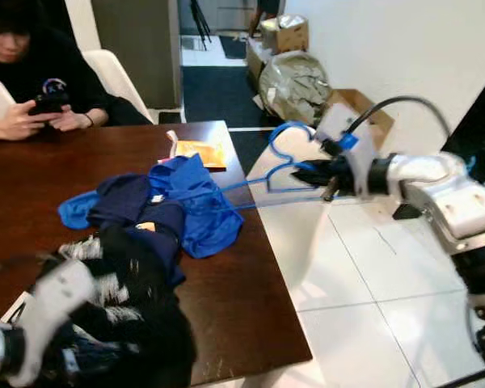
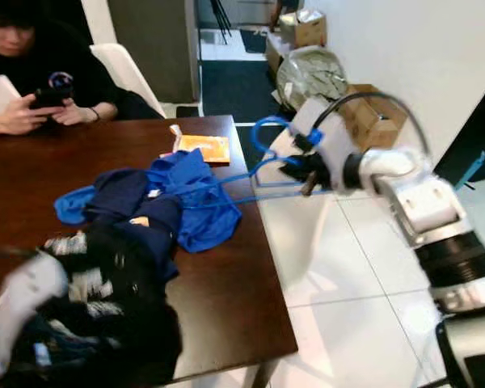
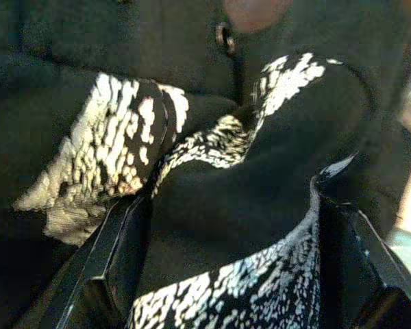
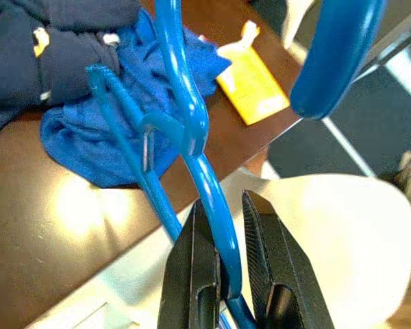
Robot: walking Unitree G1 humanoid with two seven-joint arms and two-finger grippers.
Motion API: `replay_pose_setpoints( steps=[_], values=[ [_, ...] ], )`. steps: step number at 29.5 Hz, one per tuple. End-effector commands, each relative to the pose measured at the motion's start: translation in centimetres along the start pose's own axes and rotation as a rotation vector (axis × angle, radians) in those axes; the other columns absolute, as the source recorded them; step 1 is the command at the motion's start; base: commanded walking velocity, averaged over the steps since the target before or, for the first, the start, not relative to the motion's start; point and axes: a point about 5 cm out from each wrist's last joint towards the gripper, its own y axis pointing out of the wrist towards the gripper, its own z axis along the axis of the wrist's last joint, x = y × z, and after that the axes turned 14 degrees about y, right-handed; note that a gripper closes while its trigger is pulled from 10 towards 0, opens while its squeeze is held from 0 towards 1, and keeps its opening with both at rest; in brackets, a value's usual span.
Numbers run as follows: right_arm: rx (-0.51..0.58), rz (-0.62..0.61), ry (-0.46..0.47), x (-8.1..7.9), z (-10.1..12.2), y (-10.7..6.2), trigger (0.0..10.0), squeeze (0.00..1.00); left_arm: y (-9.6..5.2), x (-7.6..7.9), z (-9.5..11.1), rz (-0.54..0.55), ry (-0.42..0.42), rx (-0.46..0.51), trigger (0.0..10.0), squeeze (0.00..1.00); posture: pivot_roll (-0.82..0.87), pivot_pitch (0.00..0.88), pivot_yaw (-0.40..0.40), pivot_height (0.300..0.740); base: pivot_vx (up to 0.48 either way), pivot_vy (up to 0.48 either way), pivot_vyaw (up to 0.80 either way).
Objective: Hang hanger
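The right gripper (image 4: pixel 229 274) is closed on the blue hanger (image 1: pixel 263 182), its two black fingers (image 4: pixel 192 274) pinching the plastic bar just below the neck. It holds the hanger out past the right edge of the surface (image 1: pixel 250 299), above the white tiled floor (image 1: pixel 364 275). The hook (image 1: pixel 287 133) curls up beside the gripper, while the hanger's far arm reaches back over the right edge and over the blue garment (image 1: pixel 196 206). That garment lies in a heap with a navy one (image 1: pixel 129 202) near the middle of the surface, and an orange packet (image 1: pixel 200 152) sits by the far right corner.

The left gripper (image 3: pixel 226 274) is at the near left corner of the surface, its fingers spread around a fold of a black-and-white patterned garment (image 1: pixel 133 291). A person (image 1: pixel 32 65) sits at the far left edge holding a phone (image 1: pixel 48 101). Cardboard boxes (image 1: pixel 287 32) and a bag (image 1: pixel 295 85) stand along the white wall beyond.
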Motion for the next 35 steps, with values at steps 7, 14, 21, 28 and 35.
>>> replay_pose_setpoints(
  steps=[7,14,21,28,35],
  values=[
    [0.511,-0.006,0.364,2.2,3.9,-2.0,10.0,0.00,0.6,-6.2,0.7,0.641,-0.076,0.121,10.0,0.00,0.12,0.047,-0.082,0.740,0.000,0.000,0.00],
    [0.601,0.073,0.801,-4.3,-0.7,4.1,10.0,0.00,-4.9,-9.4,5.2,1.217,-0.304,0.386,10.0,0.00,0.13,0.059,-0.085,0.740,0.000,0.000,0.00],
    [0.583,0.072,0.991,-8.5,-2.4,7.5,10.0,0.00,-5.5,-8.6,7.4,1.370,-0.105,0.220,10.0,0.00,0.14,0.056,-0.090,0.740,-0.274,0.000,0.00],
    [0.549,0.073,1.037,-9.3,-2.1,7.8,10.0,0.00,-4.2,-6.3,8.4,1.372,-0.148,0.227,10.0,0.00,0.15,0.055,-0.108,0.740,-0.480,0.000,0.00],
    [0.524,0.022,0.994,-9.5,-2.5,7.9,10.0,0.00,-7.4,-7.5,8.5,1.489,-0.068,0.166,10.0,0.00,0.16,0.054,-0.111,0.740,-0.480,0.000,0.00]
  ],
)
